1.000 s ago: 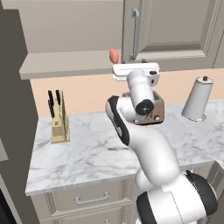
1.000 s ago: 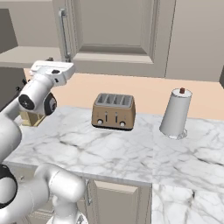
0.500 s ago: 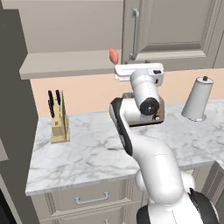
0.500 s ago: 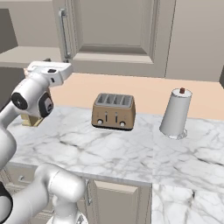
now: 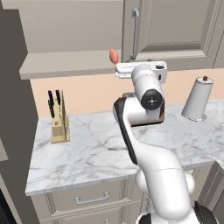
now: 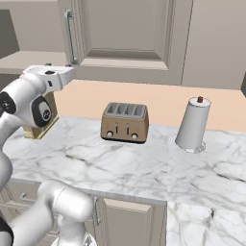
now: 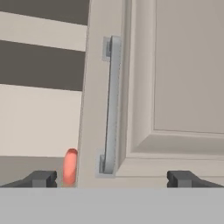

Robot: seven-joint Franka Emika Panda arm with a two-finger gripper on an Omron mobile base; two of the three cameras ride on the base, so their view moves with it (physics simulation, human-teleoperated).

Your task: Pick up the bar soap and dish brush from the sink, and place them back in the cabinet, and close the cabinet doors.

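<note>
Up at the wall cabinet [image 5: 65, 65], the gripper [image 7: 113, 178] is held wide open and empty, facing the closed door [image 7: 175, 87] and its silver handle [image 7: 111, 105]. On the open shelf edge just left of that door, the orange soap [image 5: 113, 55] is seen.

One bar soap [image 5: 113, 55] stands on the open cabinet [image 5: 65, 64] shelf. One cabinet door [image 6: 126, 33] is closed, carrying one silver bar handle [image 7: 111, 105]. On the counter [image 6: 144, 163]: one four-slot toaster [image 6: 124, 122], one paper towel roll [image 6: 193, 125] on its stand, and one knife block [image 5: 58, 122] with several dark knife handles showing. One drawer pull [image 5: 91, 200] shows below, at six o'clock, with part of another under it.
</note>
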